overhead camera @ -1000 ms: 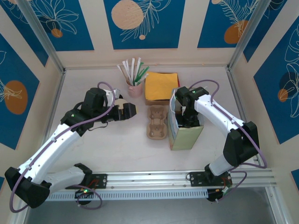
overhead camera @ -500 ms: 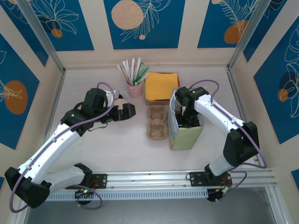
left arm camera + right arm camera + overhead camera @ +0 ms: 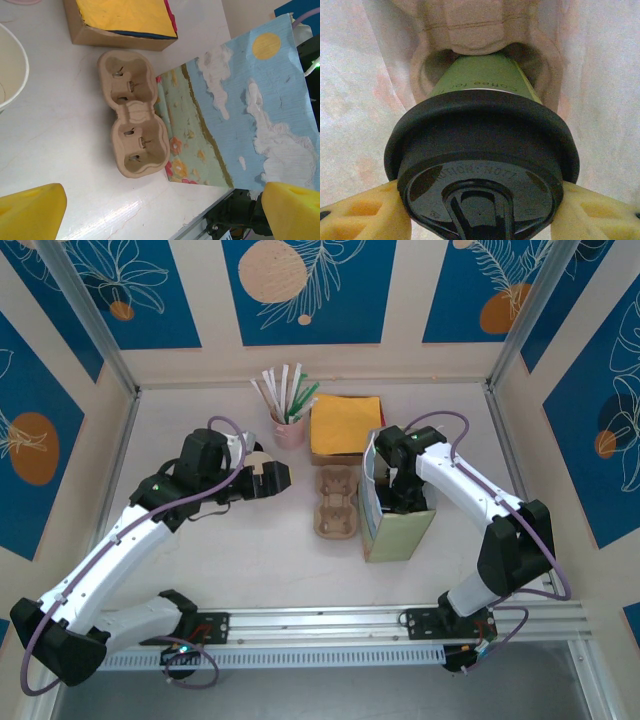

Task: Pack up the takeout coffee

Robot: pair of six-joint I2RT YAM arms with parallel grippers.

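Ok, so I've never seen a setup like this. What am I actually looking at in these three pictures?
Two white robot arms are bolted to the near edge of a table. The wide picture comes from a fixed camera above and behind them. The other two come from a camera on each wrist, looking out past that arm's yellow fingers.

On the table stand a pink cup of straws, a box of yellow napkins, an empty cardboard cup carrier and a printed paper bag.

The right end effector reaches into the bag and grips the takeout coffee, a green cup with a black lid, its base sitting in a moulded pocket. The left end effector is wide open and holds nothing, beside a lidless cup.
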